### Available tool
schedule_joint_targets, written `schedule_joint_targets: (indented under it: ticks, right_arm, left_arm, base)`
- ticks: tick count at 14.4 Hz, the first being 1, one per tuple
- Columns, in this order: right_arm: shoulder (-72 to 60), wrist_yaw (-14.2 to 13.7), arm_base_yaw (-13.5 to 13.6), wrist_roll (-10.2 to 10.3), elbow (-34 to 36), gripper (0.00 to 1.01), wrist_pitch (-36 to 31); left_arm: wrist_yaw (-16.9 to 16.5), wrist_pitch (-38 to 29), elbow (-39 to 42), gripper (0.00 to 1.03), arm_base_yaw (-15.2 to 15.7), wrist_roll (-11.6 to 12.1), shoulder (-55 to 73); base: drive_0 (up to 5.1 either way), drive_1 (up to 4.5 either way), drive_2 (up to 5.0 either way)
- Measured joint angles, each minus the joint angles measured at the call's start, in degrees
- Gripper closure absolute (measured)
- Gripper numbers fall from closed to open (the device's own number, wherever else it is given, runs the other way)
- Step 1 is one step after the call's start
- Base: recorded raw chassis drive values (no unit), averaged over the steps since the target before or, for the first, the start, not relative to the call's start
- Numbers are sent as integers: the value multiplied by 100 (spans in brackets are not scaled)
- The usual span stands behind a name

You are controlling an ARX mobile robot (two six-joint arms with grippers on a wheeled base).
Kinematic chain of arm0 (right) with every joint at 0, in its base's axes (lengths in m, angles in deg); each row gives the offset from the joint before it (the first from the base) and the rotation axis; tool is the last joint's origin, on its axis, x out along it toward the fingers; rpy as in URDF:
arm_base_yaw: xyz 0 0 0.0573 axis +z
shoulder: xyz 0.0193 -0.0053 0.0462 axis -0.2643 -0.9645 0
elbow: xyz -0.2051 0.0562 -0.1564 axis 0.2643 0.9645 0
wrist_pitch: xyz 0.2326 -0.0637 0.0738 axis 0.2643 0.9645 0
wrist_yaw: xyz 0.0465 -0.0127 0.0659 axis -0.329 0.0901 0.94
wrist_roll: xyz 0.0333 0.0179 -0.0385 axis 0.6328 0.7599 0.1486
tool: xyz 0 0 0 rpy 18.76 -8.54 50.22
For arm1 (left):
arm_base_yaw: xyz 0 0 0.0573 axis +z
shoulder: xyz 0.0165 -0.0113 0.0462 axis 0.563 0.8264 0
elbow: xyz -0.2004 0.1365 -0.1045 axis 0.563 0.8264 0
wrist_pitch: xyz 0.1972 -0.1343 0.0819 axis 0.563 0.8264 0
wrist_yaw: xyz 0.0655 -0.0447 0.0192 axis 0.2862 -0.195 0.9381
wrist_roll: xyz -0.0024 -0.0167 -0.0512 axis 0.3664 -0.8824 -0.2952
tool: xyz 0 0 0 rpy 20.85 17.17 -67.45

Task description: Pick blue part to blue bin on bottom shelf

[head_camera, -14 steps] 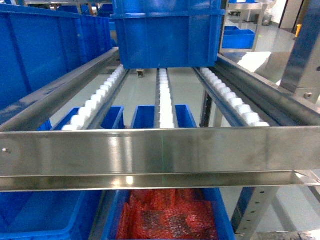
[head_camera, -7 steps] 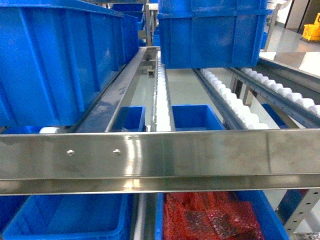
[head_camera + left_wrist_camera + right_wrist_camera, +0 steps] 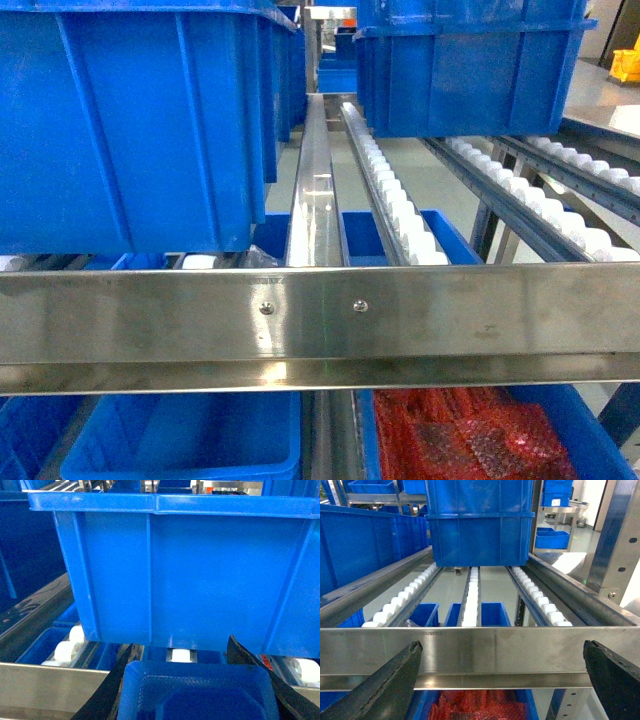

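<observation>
Leftward had the head camera's view shifted since a second before: the large blue plastic tote, formerly at the left edge, now filled the upper left, and the stacked blue tote once at centre stood at upper right. Item, blue part: a blue moulded plastic tray-shaped piece with a raised rim, recorded in the left wrist view between the two black fingers of the left gripper, which were closed against its sides; it sat just in front of and below the large blue tote's wall, above the front rail. Item, right gripper: black fingers spread wide apart, nothing between them, facing the brushed steel front rail of the rack. Item, rack: white roller tracks and a flat steel centre rail running back from the front rail, with two screws at its middle. Item, lower tier, seen beneath the front rail: an open blue plastic bin at lower left, and beside it to the right a blue bin holding red bubble-wrap packets. Smaller blue bins showed between the roller tracks. Neither gripper appeared in the head view.
</observation>
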Motion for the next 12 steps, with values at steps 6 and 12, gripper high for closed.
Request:
schedule_joint_targets:
  ticks: [6, 12]
  right_arm:
    - [0, -2, 0, 0, 0, 3, 2]
    - [0, 0, 0, 0, 0, 3, 0]
  left_arm:
    - [-2, -4, 0, 59, 11, 0, 0]
    - [-2, -7, 0, 59, 11, 0, 0]
  base:
    - [-410, 211, 211]
    - [0, 0, 0]
